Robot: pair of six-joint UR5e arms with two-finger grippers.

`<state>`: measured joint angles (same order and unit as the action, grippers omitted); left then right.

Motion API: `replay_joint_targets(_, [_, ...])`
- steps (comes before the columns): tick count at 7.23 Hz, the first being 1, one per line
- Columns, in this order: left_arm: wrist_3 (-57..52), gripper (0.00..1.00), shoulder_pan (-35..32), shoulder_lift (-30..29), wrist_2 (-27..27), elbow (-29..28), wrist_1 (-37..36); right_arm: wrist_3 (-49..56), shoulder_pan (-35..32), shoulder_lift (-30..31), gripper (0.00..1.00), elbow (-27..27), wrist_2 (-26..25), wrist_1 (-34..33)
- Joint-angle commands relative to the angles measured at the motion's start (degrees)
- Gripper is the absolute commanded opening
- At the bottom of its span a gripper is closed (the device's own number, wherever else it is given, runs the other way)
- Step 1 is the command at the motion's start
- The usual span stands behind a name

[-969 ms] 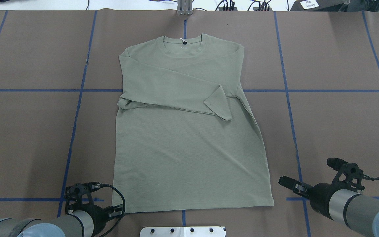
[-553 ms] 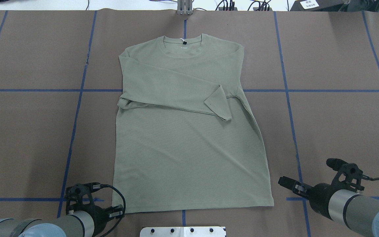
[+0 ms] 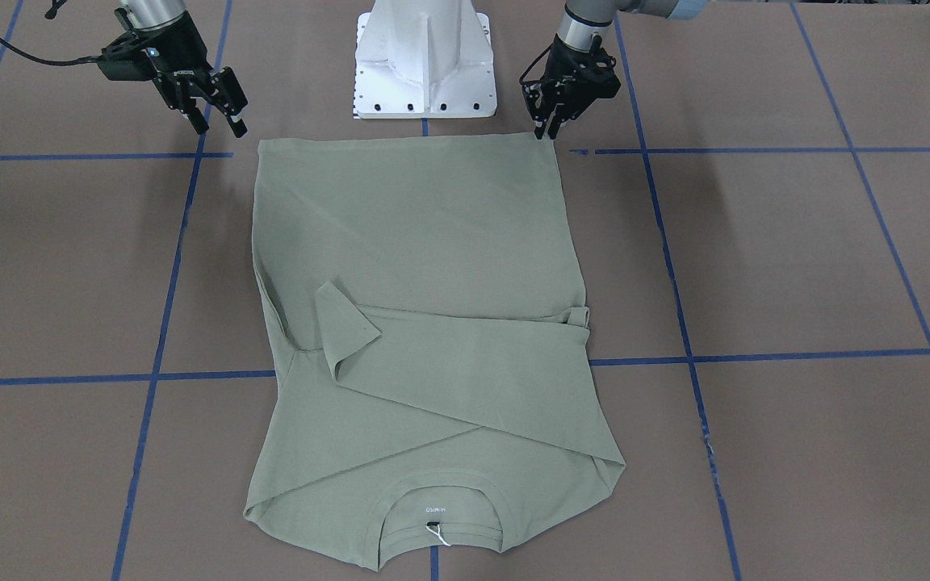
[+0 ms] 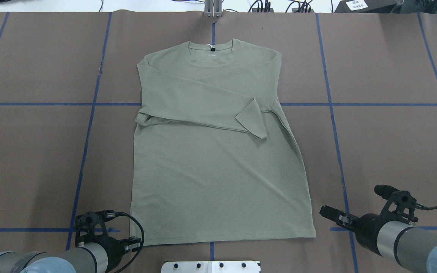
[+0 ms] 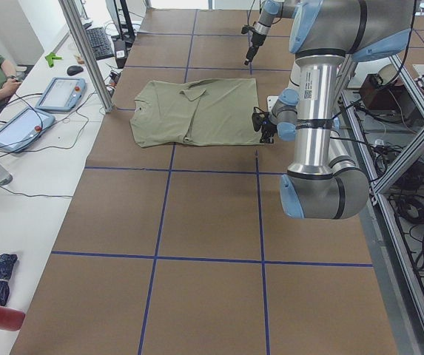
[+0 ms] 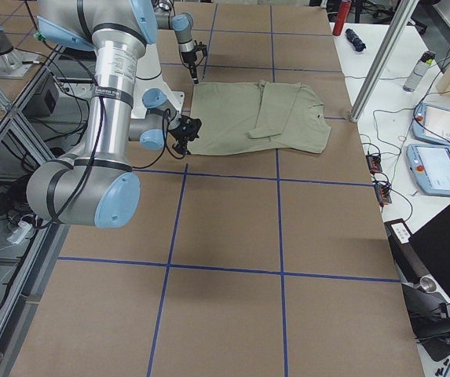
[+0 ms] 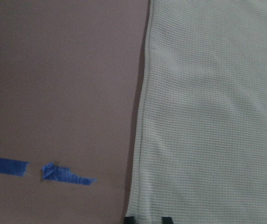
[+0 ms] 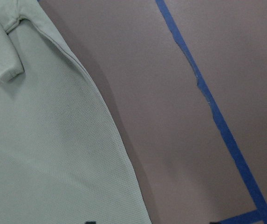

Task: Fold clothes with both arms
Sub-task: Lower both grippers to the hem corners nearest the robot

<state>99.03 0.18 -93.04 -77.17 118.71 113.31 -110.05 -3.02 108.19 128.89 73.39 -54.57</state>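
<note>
While flat, shirt (image 4: 218, 178) neck-outward (axis likewise)

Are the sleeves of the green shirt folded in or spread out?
Folded in. Both sleeves lie crossed over the chest of the shirt; its body lies flat.

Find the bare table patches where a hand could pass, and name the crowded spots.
Bare: the wide table stretches on either side of the shirt, and a narrow strip beyond its collar. Crowded: the hem corners, where the left gripper and right gripper hang, with the white base between.
</note>
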Motion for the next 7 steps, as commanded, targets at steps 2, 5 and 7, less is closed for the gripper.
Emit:
replay_joint_targets(2, [-1.47, 0.00, -0.71, 0.22, 0.00, 2.04, -0.19, -4.72, 1.43, -4.72, 0.77, 0.05, -1.66, -7.62])
replay_joint_targets(5, [-1.47, 0.00, -0.97, 0.05, -0.18, 4.86, -0.28, -13.42, 3.72, -12.27, 0.70, 0.66, -2.11, -21.84])
replay_joint_targets(7, [-1.47, 0.00, -0.97, -0.39, -0.35, 6.61, -0.28, -13.52, 5.56, -14.41, 0.71, -1.87, -5.34, -24.44])
